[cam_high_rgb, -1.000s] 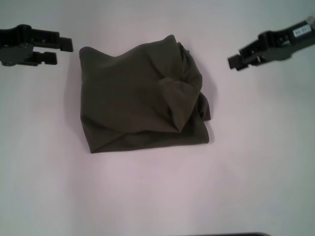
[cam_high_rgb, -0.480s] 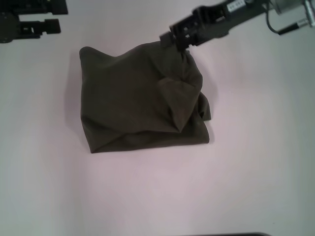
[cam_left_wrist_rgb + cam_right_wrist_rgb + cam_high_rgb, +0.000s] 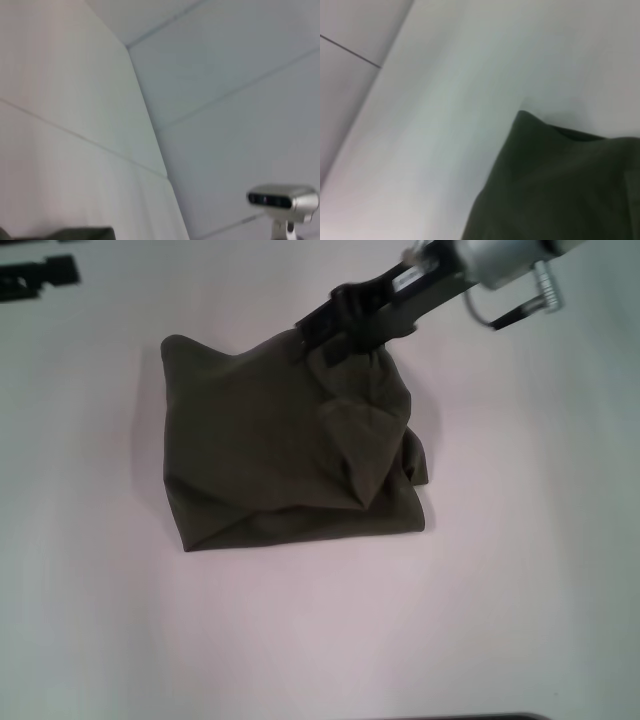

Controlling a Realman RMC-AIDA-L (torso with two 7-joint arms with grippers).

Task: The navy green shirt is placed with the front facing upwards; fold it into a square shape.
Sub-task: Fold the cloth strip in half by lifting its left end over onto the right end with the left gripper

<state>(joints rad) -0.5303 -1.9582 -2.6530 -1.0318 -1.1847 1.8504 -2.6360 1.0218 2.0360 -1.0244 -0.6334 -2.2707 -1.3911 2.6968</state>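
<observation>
Moved: right gripper (image 3: 318, 342) has travelled further left along the shirt's far edge since half a second ago; left gripper (image 3: 40, 278) has drawn back toward the far left corner, and the shirt has kept its shape and place.
Table: white surface (image 3: 320, 630) spreads under everything, in every view.
Shirt: the navy green shirt (image 3: 270, 455) lies near the middle of the table, folded into a rough, lumpy block. Its left and near edges are fairly straight; the right side is bunched, with a pointed flap lying over it. No lettering or label shows. The right wrist view shows one dark corner (image 3: 555, 185) of it against the table.
Right arm: silver and black, it reaches in from the far right, its dark tip over the far edge of the shirt, right of centre.
Right gripper state: the fingers are partly open.
Left gripper state: only a dark sliver shows at the far left edge, well apart from the shirt; it is open.
</observation>
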